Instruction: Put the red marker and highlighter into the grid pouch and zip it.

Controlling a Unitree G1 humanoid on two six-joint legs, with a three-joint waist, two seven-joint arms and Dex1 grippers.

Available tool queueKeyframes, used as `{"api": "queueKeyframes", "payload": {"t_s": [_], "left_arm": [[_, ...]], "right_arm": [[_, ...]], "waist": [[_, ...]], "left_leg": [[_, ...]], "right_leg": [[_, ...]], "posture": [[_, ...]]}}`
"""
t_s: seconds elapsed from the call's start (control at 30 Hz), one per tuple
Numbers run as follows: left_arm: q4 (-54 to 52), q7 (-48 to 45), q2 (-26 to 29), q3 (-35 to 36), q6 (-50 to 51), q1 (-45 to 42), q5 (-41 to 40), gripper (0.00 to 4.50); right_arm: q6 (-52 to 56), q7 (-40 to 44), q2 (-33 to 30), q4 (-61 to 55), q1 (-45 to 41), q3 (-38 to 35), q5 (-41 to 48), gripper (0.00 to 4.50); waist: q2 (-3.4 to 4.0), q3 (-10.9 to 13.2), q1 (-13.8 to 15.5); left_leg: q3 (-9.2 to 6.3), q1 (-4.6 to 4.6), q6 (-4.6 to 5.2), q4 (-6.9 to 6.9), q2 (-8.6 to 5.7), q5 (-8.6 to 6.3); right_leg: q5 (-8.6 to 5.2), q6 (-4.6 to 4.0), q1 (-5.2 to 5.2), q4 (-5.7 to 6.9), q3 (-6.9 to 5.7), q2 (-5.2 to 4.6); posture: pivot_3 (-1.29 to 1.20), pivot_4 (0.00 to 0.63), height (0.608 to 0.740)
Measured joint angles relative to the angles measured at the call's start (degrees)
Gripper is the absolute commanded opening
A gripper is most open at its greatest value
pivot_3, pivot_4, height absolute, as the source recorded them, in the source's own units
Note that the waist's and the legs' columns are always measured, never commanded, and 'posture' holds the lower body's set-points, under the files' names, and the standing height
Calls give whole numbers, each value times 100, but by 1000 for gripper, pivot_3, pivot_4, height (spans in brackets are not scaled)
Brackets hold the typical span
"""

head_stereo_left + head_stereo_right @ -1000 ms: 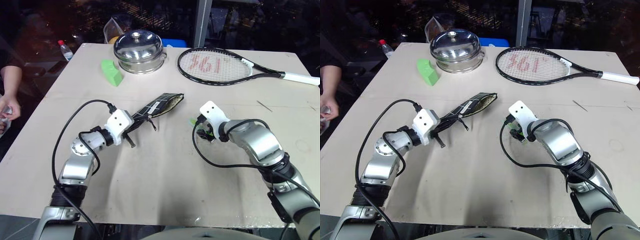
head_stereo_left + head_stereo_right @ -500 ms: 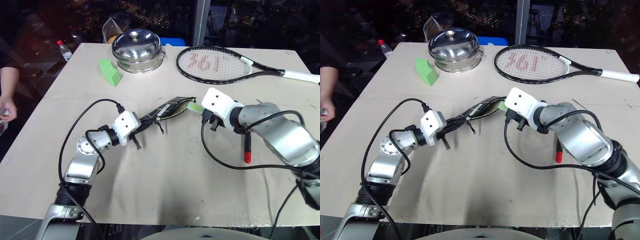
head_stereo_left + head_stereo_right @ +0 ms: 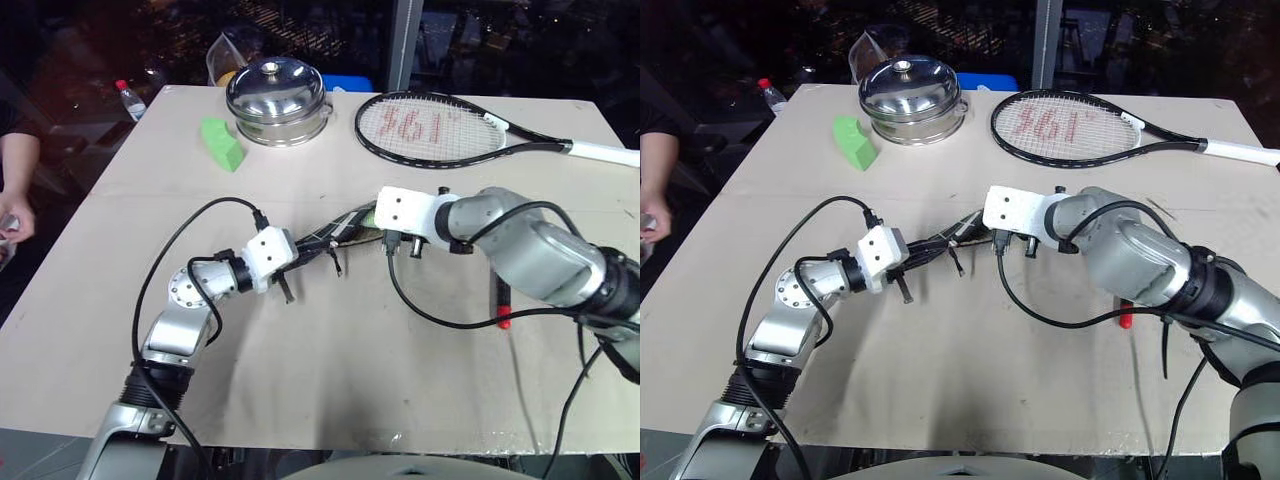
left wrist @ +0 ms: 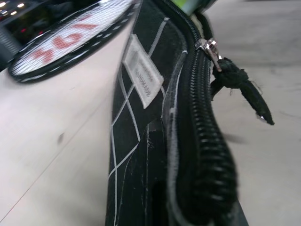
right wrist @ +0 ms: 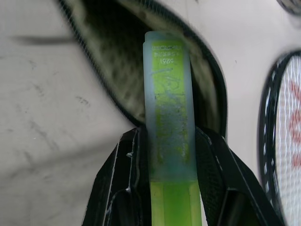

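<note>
Right gripper [image 5: 170, 207] has its jaws closed partway on the highlighter [image 5: 168, 122], cap end forward, the cap tip just entering the open mouth of the grid pouch [image 4: 141, 122]. Left gripper [image 3: 283, 262] is clamped fully shut on the pouch's closed end, holding it lifted off the table [image 3: 330, 400] with the mouth turned toward the right arm. Red marker [image 3: 503, 302] lies on the table beside the right forearm, not yet collected. Risks, as judged: the cap could catch on the zipper teeth or the lining lip if the approach drifts off the mouth's centre line; the soft pouch may fold or swing away under the push, since it is held at one end only; releasing too soon could let the highlighter slide back out. The zipper pull [image 4: 209, 47] with its black cord dangles near the mouth and could snag. Room: open table lies in front of both arms; the tennis racket [image 3: 430, 130], steel pot [image 3: 278, 100] and green wedge block [image 3: 222, 145] sit well apart toward the far edge.
</note>
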Motion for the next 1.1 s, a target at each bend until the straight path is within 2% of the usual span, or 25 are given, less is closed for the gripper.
{"api": "queueKeyframes", "payload": {"t_s": [0.17, 0.23, 0.3, 0.37, 0.4, 0.47, 0.53, 0.63, 0.7, 0.77, 0.83, 0.93, 1.03, 1.1], "left_arm": [[0, -2, -30, -111, -75, -80, 90, 0], [0, -1, -40, -152, -75, -81, 109, 0], [-10, 5, -57, -157, -80, -81, 109, 0], [-27, 20, -88, -157, -72, -77, 106, 0], [-65, 46, -94, -155, -62, -60, 99, 0], [-156, 139, -104, -125, -6, -13, 63, 0], [-232, 251, -143, -64, 170, 24, 33, 0], [-234, 350, -183, 20, 342, 46, 15, 0], [-235, 409, -233, 30, 425, 33, 2, 0], [-233, 458, -269, 25, 449, 30, 12, 0], [-230, 494, -279, 24, 453, 21, 31, 0], [-213, 521, -278, 50, 454, 0, 44, 0], [-97, 504, -291, 28, 445, -158, 49, 0], [-11, 480, -293, 20, 430, -217, 50, 0]], "right_arm": [[-1676, 287, 377, 826, -88, 340, -723, 697], [-2235, 487, 463, 1069, -67, 294, -817, 1769], [-2589, 743, 558, 1253, 72, 111, -772, 2536], [-2639, 849, 581, 1273, 268, -110, -689, 3494], [-2509, 895, 558, 1179, 472, -472, -513, 4018], [-1956, 1059, 375, 822, 774, -1295, -24, 4018], [-830, 1310, -11, 75, 1189, -2577, 766, 4018], [394, 1423, -299, -766, 1681, -3876, 1509, 4018], [1538, 1297, -199, -1464, 2085, -4734, 1903, 4018], [2526, 921, -35, -2074, 2404, -5306, 1899, 4018], [3210, 218, 73, -2536, 2994, -5676, 1699, 4018], [3476, -806, 428, -2747, 3964, -5765, 1343, 4018], [3476, -2067, 1245, -3045, 4915, -5714, 812, 4018], [3477, -2609, 1759, -3024, 5223, -5548, 616, 4018]], "waist": [[0, 0, -2], [0, 0, 4], [0, 0, 18], [-1, 0, 31], [-1, 1, 44], [-2, 1, 67], [-2, 1, 103], [-2, 1, 119], [-2, 0, 98], [-2, 0, 94], [-6, -4, 96], [-7, -5, 105], [-18, -12, 114], [-10, -7, 69]], "left_leg": [[10, 3, -8, 4, 1, 5], [12, 3, -20, 5, 2, 12], [13, 2, -21, 8, 2, 13], [12, 0, -21, 9, 2, 13], [11, -2, -21, 10, 1, 13], [12, -1, -21, 10, 0, 12], [-1, -1, -19, 10, 0, 11], [-13, 3, 1, 8, 2, -1], [-15, 8, 1, 8, 3, -1], [-19, 10, -1, 10, 3, 0], [-21, 10, -4, 12, 0, 2], [-15, 8, -5, 17, -5, 3], [-23, 8, -16, 18, -5, 10], [-15, 12, -29, 17, -6, 18]], "right_leg": [[0, 0, -5, 9, 0, 27], [0, 0, -5, 10, 1, 28], [0, 0, -4, 11, 2, 28], [1, 0, -4, 12, 1, 27], [1, 0, -4, 12, 1, 26], [1, 1, -4, 13, 3, 22], [1, 0, 3, 13, 6, 18], [0, -2, 5, 15, 5, 0], [0, -4, 4, 30, 9, 3], [-1, -5, 4, 41, 10, 2], [-1, -5, 4, 44, 10, -1], [-2, -3, 2, 47, 17, -2], [-3, 0, 4, 48, 14, 8], [-5, 4, 0, 56, 25, 29]], "posture": [[0, 150, 740], [0, 150, 740], [0, 150, 740], [0, 150, 740], [0, 150, 740], [0, 150, 740], [0, 150, 740], [0, 150, 740], [0, 150, 740], [0, 150, 740], [0, 150, 740], [0, 150, 740], [0, 150, 740], [0, 150, 740]]}}
